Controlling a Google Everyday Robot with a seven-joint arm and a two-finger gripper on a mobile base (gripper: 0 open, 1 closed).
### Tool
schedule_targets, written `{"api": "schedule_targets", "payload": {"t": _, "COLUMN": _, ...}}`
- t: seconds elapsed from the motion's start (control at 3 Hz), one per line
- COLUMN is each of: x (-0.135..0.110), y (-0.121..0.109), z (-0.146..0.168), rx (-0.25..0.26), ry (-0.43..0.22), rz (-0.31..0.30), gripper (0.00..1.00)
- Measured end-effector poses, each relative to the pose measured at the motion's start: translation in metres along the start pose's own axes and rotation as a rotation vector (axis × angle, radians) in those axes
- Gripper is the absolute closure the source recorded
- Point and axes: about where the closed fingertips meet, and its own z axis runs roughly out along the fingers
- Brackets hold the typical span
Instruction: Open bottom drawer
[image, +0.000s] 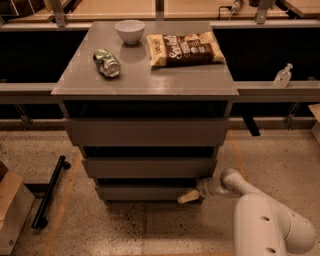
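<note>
The bottom drawer (145, 192) is the lowest grey front of the three-drawer cabinet, flat and handleless, and sits roughly flush under the middle drawer (149, 167). My gripper (188, 196) is at the drawer's lower right corner, its cream fingertips touching or just under the front's right end. My white arm (260, 220) reaches in from the lower right along the floor.
On the cabinet top (145, 80) lie a crushed green can (107, 63), a white bowl (129, 30) and a chip bag (184, 48). The top drawer (147, 131) sits above. A black bar (49, 192) lies on the floor at left, next to a cardboard box (11, 210). A sanitizer bottle (282, 76) stands on the right rail.
</note>
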Motion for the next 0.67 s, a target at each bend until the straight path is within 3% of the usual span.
{"api": "schedule_targets", "payload": {"t": 0.33, "x": 0.003, "y": 0.008, "z": 0.011, "rx": -0.033, "ry": -0.002, "rz": 0.010, "gripper": 0.18}}
{"api": "schedule_targets", "payload": {"t": 0.67, "x": 0.002, "y": 0.021, "z": 0.002, "rx": -0.030, "ry": -0.010, "rz": 0.021, "gripper": 0.41}}
